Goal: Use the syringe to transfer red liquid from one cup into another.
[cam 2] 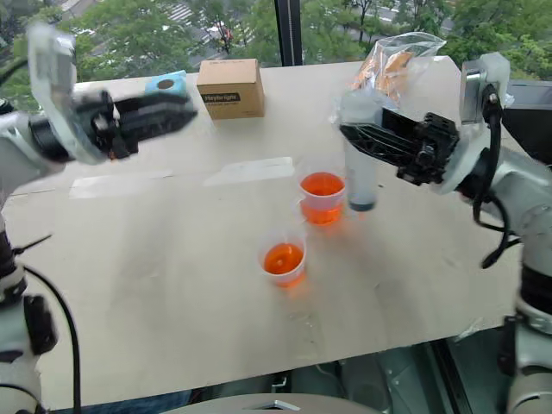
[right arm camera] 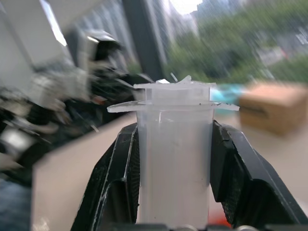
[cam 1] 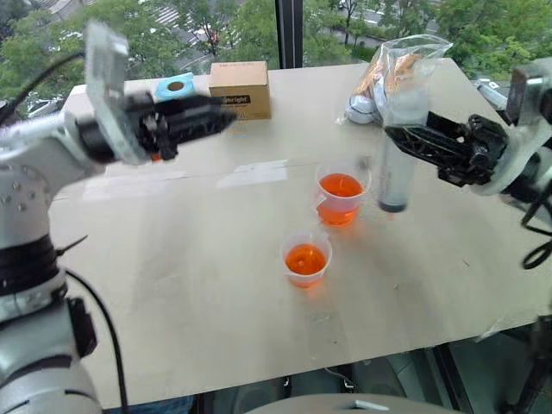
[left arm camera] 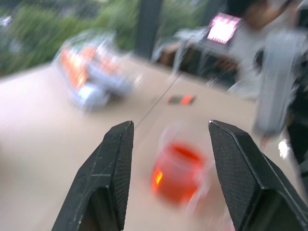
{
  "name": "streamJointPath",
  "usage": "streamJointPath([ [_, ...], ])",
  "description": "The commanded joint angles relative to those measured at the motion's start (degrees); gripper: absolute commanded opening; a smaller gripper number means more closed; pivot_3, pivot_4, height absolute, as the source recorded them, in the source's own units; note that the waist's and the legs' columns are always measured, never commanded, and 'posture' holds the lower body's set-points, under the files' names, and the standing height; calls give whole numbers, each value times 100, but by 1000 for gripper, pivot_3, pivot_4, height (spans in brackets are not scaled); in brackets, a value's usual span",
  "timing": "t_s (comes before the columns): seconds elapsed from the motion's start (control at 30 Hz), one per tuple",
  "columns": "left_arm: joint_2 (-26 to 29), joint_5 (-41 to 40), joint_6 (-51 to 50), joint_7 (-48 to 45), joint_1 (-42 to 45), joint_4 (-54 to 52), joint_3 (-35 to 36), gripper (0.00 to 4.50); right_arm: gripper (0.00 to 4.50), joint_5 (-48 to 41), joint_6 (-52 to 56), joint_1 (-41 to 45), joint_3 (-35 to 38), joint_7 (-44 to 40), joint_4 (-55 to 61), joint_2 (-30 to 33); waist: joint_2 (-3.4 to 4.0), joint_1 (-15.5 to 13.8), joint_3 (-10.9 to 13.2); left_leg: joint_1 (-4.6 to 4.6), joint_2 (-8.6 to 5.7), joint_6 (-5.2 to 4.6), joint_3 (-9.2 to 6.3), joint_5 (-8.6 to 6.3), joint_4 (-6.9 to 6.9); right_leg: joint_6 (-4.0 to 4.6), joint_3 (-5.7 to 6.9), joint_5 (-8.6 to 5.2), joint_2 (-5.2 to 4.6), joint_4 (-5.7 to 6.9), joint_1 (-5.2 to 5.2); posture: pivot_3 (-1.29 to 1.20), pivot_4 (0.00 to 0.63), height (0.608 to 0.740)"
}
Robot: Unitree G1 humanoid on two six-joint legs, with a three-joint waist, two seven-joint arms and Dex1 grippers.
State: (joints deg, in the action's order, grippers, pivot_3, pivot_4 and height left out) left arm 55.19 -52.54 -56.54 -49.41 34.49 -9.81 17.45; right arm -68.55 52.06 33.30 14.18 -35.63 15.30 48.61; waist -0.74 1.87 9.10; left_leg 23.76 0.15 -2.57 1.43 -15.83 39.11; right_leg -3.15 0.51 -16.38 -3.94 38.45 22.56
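Observation:
My right gripper (cam 1: 394,135) is shut on the syringe (cam 1: 396,177), a thick clear barrel held upright in the air, tip down, just right of the larger cup (cam 1: 341,195). In the right wrist view both fingers (right arm camera: 122,168) press the barrel (right arm camera: 174,159) below its flange. The larger cup holds red liquid (cam 1: 340,185). The smaller cup (cam 1: 306,260) stands nearer me and also holds red liquid. My left gripper (cam 1: 226,114) hovers open and empty over the table's far left; beyond its fingers (left arm camera: 113,163) the left wrist view shows a cup (left arm camera: 177,171).
A cardboard box (cam 1: 240,89) and a blue item (cam 1: 175,86) sit at the table's far edge by the window. A crumpled plastic bag (cam 1: 398,60) lies at the back right, behind the syringe. The beige table (cam 1: 190,259) is bare in front of the cups.

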Motion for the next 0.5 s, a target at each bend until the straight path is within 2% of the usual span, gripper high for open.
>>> streamJointPath([
  [0.03,290,691,251,233,-812,-511,-124,2478,1488,1488,-102,-42,-778,-358,-886,527,-7,-1,-3,2,0,-2,-1,-1,1,0,-6,0,0,-3,0,0,150,740],
  [0.13,284,1693,1173,376,-1640,-652,-466,2478,1488,2840,-456,174,-1756,-319,-1864,402,-8,7,-4,-2,1,-5,7,-3,0,0,-21,0,0,-2,1,0,150,740],
  [0.2,67,1859,1478,443,-2007,-755,-438,2478,1488,3395,-699,327,-2147,-462,-2390,166,-7,1,-2,-1,2,-5,12,-3,-1,0,-26,0,0,-2,4,0,150,740],
  [0.23,-32,1897,1574,465,-2163,-823,-408,2526,2279,3570,-790,397,-2238,-540,-2596,50,-6,-6,-2,9,3,-4,16,-3,-2,0,-29,0,-1,1,15,0,150,740],
  [0.27,-130,1952,1651,515,-2316,-902,-393,2526,2492,3798,-1038,452,-2318,-641,-2779,-28,-7,-11,-3,9,3,-4,16,-3,-2,0,-29,0,-1,1,17,0,150,740],
  [0.3,-227,2079,1786,611,-2450,-953,-409,2526,2967,4014,-1270,500,-2367,-653,-2952,-101,-9,-26,-2,9,4,-4,14,-3,-2,0,-27,0,-2,0,16,0,150,740],
  [0.33,-293,2172,1877,680,-2533,-989,-420,2526,3130,4174,-1434,530,-2389,-672,-3067,-146,-7,-70,-2,12,4,-4,13,-3,-2,0,-24,0,-3,-1,16,0,150,740],
  [0.37,-415,2441,2055,929,-2610,-954,-476,2526,3696,4278,-1565,575,-2332,-688,-3198,-219,-7,-102,-2,12,4,-8,14,-5,-2,-1,-25,1,-7,-6,16,0,150,740],
  [0.43,-622,2776,2255,1248,-2840,-1004,-518,2526,4464,4382,-1888,605,-2098,-803,-3315,-285,-8,-144,-2,13,4,-9,14,-6,-2,-1,-22,1,-8,-11,15,0,150,740],
  [0.5,-813,2841,2381,1333,-3282,-1312,-391,2526,4464,4200,-2052,460,-1728,-1159,-3065,-141,-6,-145,-1,13,4,-9,13,-6,-3,-1,-21,1,-9,-10,14,0,150,740],
])
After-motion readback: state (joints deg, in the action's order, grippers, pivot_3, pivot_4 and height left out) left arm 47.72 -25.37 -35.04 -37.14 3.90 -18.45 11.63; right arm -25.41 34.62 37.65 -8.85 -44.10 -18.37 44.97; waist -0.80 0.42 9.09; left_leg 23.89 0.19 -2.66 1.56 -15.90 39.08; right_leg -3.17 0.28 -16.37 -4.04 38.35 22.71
